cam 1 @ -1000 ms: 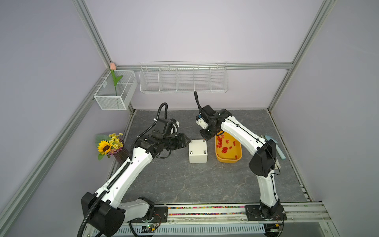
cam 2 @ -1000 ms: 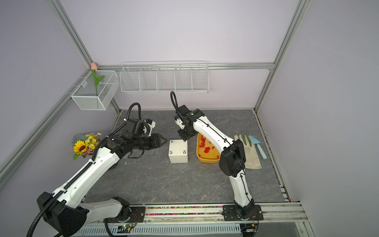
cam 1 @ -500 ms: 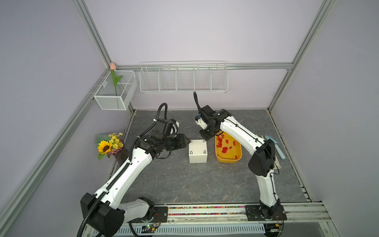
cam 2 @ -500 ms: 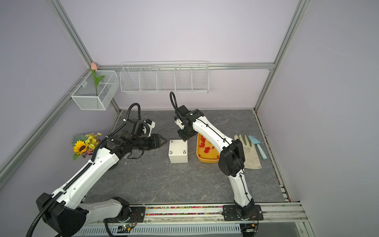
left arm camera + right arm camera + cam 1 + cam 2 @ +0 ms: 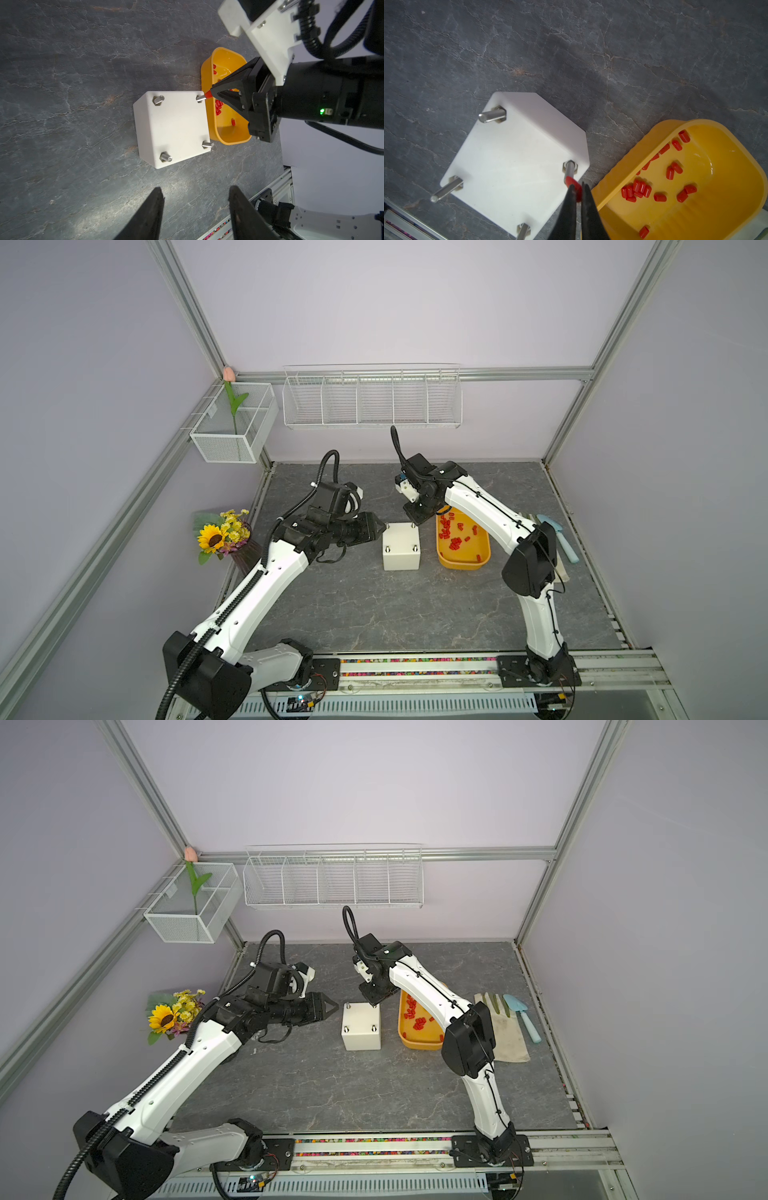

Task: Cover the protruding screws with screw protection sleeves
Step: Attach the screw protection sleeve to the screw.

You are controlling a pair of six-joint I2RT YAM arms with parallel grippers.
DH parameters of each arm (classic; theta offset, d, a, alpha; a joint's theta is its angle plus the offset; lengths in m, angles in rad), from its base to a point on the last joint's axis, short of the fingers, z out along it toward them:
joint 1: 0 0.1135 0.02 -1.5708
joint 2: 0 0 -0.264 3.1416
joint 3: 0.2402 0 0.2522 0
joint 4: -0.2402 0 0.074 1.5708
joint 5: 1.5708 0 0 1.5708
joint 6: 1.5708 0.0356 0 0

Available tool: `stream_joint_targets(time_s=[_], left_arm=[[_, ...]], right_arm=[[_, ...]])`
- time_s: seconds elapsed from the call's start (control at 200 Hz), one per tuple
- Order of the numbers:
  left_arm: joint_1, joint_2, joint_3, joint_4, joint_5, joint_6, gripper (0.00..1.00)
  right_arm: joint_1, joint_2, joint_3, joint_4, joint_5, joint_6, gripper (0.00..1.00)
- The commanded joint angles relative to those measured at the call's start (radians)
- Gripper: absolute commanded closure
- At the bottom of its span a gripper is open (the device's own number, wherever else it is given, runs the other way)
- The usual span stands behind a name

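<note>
Grey stone tabletop (image 5: 374, 605), white box (image 5: 172, 126) mid-table. At its corner nearest the yellow tray (image 5: 695, 122), right gripper (image 5: 578, 192) pinches one red sleeve (image 5: 570, 181) tight, mouth touching the screw (image 5: 570, 168) tip. Best bet: keep it coaxial, push straight down, release once seated. On the box's opposite side, left gripper (image 5: 195, 188) half open, empty. Count: four protruding screws (image 5: 159, 99), all bare; one held sleeve; roughly twenty loose sleeves (image 5: 636, 187) in tray.

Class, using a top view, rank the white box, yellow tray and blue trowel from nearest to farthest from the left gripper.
1. White box: mid-table, just ahead of the left gripper.
2. Yellow tray: beside the box, on its side away from that gripper.
3. Blue trowel: farthest, near the table's right edge.
</note>
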Motion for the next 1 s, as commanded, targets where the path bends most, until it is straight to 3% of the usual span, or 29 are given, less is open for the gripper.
stream_joint_targets(time_s=[0.0, 0.995], left_arm=[[0.006, -0.019, -0.01, 0.0, 0.005, -0.009, 0.47], [0.006, -0.021, -0.018, 0.012, 0.018, -0.01, 0.47]], right_arm=[[0.013, 0.007, 0.014, -0.012, 0.002, -0.015, 0.91], [0.018, -0.05, -0.001, 0.002, 0.031, -0.015, 0.91]])
